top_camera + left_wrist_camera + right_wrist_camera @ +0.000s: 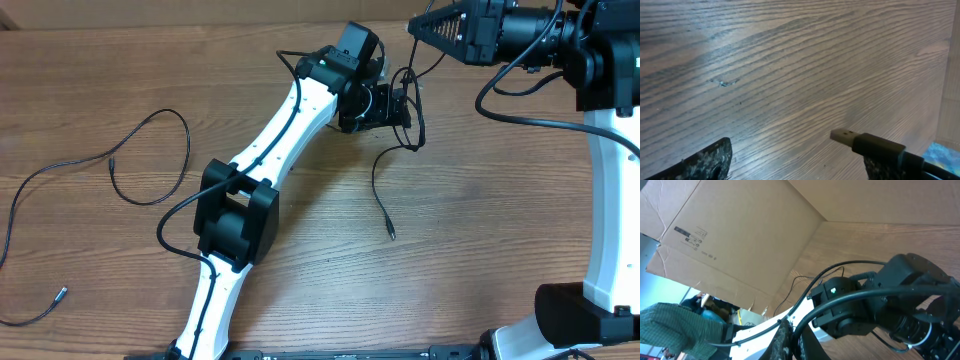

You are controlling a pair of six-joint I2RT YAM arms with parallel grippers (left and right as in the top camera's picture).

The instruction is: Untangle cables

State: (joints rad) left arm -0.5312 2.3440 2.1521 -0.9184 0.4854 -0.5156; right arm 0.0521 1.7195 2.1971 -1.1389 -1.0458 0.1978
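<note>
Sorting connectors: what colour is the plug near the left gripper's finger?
USB plug: grey metal tip, black housing; clearest in the left wrist view.

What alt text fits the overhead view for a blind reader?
The white left arm reaches across a wooden table, a thin black cable looped at its claw and trailing to a small plug. A second cable lies loose nearby; the right arm stands top right.

The left arm was white with fat black joints. A thin black wire ran along it, and a tiny green light glowed near its wrist. The right arm was white too, with a black foot. The fingers of the left hand looked black with grey specks, maybe a rough skin.
</note>
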